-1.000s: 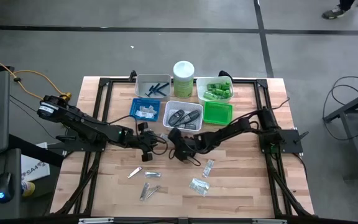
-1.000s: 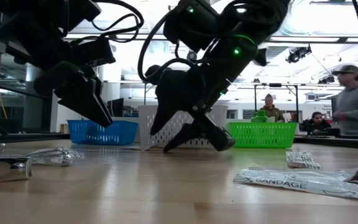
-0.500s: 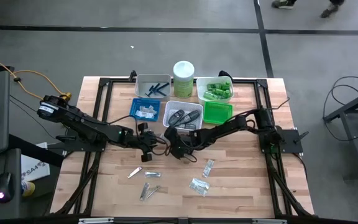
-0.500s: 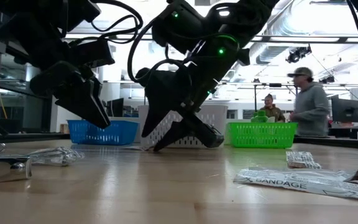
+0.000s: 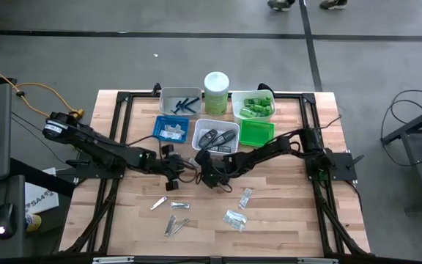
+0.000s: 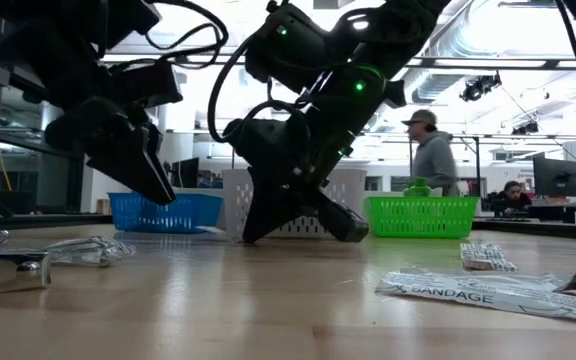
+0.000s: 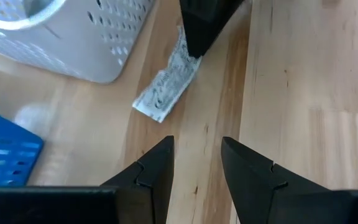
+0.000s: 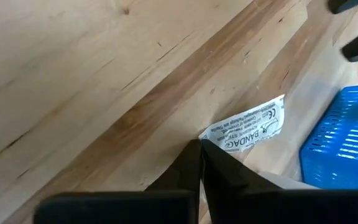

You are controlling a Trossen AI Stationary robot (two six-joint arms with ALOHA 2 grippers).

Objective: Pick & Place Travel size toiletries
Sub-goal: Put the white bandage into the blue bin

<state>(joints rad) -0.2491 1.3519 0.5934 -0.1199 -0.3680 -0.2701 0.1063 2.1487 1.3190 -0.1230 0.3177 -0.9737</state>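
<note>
A bandage packet [image 8: 248,126] lies flat on the worktop [image 5: 284,198] just in front of the white tray [image 5: 216,136], and the right end effector [image 8: 200,144] is clenched on its near end, fingertips pressed together over the paper. The right wrist view shows that pinch and the printed word BANDAGE. From overhead a pale end of the packet shows between the two end effectors, the right one tipped down in front of the white tray. The left wrist view catches the same packet [image 7: 166,87] beside the white tray's perforated wall [image 7: 98,37], with a dark fingertip on its far end. The left end effector [image 7: 196,163] hovers just left of the tray, its fingers partly apart and holding nothing. From table height, the pinched packet is hard to make out behind the right end effector [image 6: 293,225]. More packets [image 5: 239,207] and silver clippers [image 5: 173,216] lie farther forward of the white tray.
</note>
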